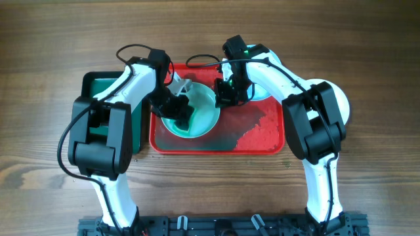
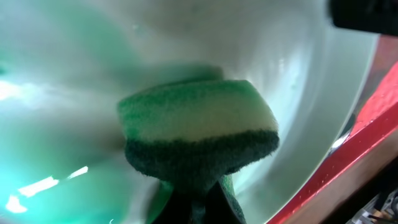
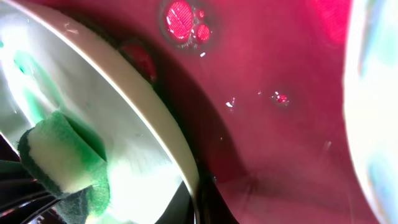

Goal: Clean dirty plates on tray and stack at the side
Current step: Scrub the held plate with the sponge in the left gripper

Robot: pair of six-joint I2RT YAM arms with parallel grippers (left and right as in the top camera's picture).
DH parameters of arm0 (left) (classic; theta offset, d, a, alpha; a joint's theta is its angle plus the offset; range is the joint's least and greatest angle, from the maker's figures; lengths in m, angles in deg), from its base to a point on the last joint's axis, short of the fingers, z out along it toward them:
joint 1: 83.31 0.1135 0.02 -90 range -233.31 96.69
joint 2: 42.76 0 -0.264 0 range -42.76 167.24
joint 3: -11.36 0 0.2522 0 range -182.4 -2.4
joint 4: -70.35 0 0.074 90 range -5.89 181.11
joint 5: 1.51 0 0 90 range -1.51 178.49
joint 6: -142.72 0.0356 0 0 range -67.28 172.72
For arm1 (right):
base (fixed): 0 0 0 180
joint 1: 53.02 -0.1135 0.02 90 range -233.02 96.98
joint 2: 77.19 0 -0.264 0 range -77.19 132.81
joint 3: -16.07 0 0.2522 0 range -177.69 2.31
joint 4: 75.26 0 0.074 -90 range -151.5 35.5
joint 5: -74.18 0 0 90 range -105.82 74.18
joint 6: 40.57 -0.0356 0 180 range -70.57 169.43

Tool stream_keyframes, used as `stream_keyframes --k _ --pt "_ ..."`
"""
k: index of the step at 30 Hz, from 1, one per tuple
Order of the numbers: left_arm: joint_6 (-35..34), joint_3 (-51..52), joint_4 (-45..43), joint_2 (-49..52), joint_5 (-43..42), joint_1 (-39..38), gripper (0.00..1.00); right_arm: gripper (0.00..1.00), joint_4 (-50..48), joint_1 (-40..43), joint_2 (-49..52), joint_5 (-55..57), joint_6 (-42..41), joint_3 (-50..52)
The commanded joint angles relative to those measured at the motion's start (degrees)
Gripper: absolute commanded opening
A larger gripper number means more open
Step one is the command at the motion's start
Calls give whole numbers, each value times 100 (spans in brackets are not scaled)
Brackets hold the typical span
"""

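Two grippers meet over the red tray, which lies at the middle of the wooden table. On the left half of the tray sits a turquoise plate, its inside filmed with wet green. The left gripper reaches into that plate from the far left, its fingers clamped on a sponge. The sponge is pale in the middle and dark green on its scouring face, and it presses against the plate's inner surface. The right gripper stands at the plate's far right edge. In the right wrist view the rim runs straight down between its dark fingers, so it looks closed on the rim, with the plate tipped up off the tray floor on that side. A second plate lies at the far right corner of the tray, partly under the right arm. A dark, wet, greenish smear spreads over the tray floor to the right of the turquoise plate. Off the tray on the right, a white plate rests on the table, half hidden by the right arm. A dark green tray lies just left of the red one, under the left arm.
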State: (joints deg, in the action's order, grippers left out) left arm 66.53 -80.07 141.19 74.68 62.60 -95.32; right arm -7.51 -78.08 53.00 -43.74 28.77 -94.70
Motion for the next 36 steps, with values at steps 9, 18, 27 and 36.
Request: stream_keyframes --k 9,18,27,36 --pt "-2623 85 -1926 151 2382 -52 4 4 -44 55 68 -216 -44 0" --pt "-2992 85 -1366 151 3182 -52 4 4 -48 50 76 -173 -35 0" --pt "98 85 -382 151 -841 -52 4 4 -42 50 76 -175 -35 0" --pt "-297 85 -1335 151 -1027 -52 4 4 -26 48 76 -177 -35 0"
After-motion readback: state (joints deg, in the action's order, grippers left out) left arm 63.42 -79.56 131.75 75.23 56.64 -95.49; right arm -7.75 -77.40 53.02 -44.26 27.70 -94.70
